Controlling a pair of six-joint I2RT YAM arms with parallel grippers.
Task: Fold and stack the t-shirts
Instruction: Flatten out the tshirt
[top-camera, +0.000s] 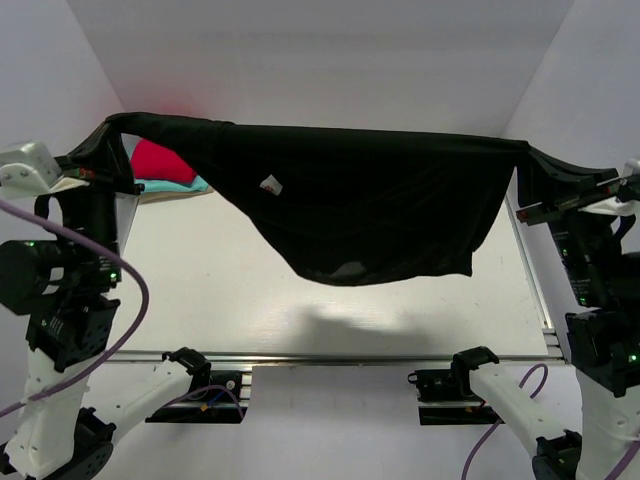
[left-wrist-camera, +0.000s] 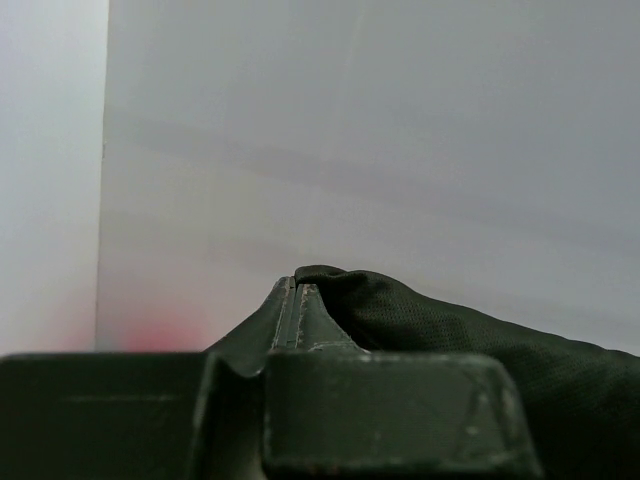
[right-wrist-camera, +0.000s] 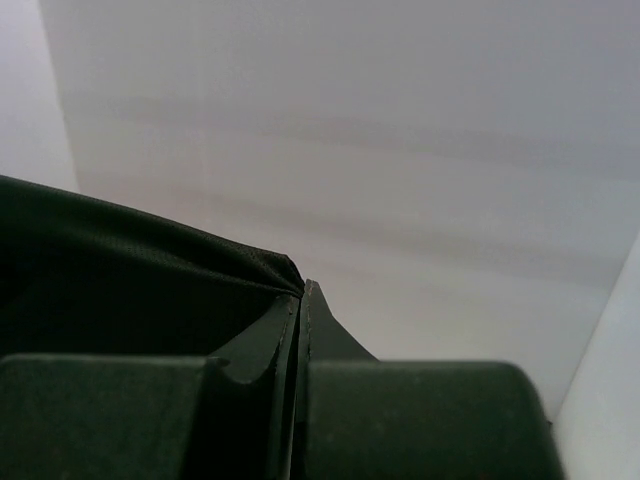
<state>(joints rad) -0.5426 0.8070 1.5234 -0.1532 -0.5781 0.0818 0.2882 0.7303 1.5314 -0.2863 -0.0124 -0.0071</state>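
A large black t-shirt hangs stretched in the air across the table, its middle sagging low and a small white tag showing. My left gripper is shut on its left end; in the left wrist view the closed gripper pinches the black cloth. My right gripper is shut on the right end; in the right wrist view the gripper clamps the cloth. A folded red t-shirt lies on a teal one at the back left, partly hidden by the black shirt.
The white table lies below the hanging shirt, with a metal rail along its near edge. White walls close in the back and both sides. The arm bases sit at the near edge.
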